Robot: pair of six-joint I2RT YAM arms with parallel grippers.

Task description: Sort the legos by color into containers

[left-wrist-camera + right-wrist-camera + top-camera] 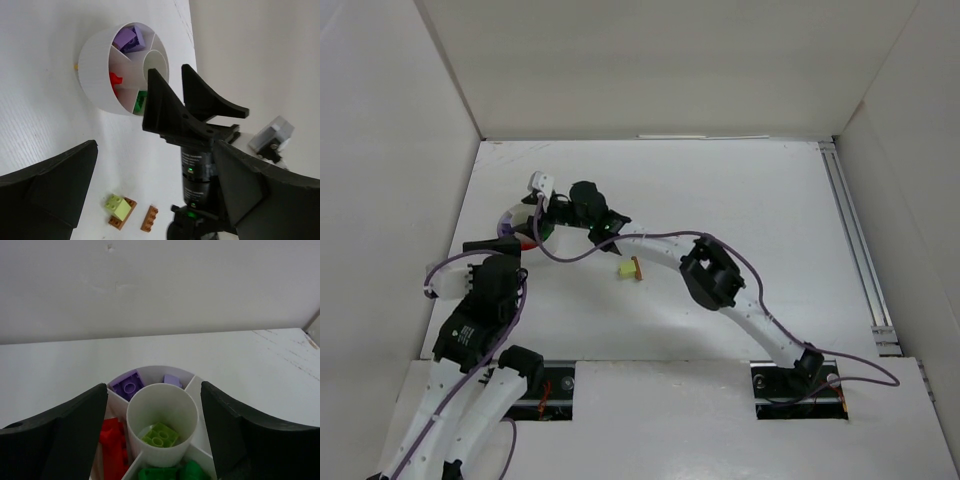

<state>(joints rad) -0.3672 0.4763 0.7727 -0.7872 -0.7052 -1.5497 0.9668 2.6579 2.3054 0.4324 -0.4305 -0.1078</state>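
Since the right pincer (154, 390) hangs with its fingers spread and nothing between them, straight above the central cup (165, 452) of the round white container (95, 65), the pale green brick (160, 434) lying flat in that cup looks delivered. I judge the next move to be a fetch.

That fetch turns on one relation. The bricks left on the table (40, 100) lie well apart from this pincer, back along its own forearm, toward the robot's right and nearer the bases. There a second pale green block (116, 204) sits on an orange-brown plate (122, 220). Just beside them lies a narrow orange-brown brick (149, 218), its long axis slanting away from the left pincer (155, 145) rather than across it. The right pincer seems slightly the nearer. The left pincer, jaws wide and empty, hovers near the container.

Beyond the cup from the right pincer lie purple bricks (129, 386). Red bricks (112, 440) sit toward the finger at the left of its wrist view, and green bricks (160, 474) lie under its near side.

The container is thin matte plastic, faintly ribbed outside, with straight walls cutting it into wedges. The bricks are hard, glossy and studded, far smaller than the black wedge-shaped fingers.
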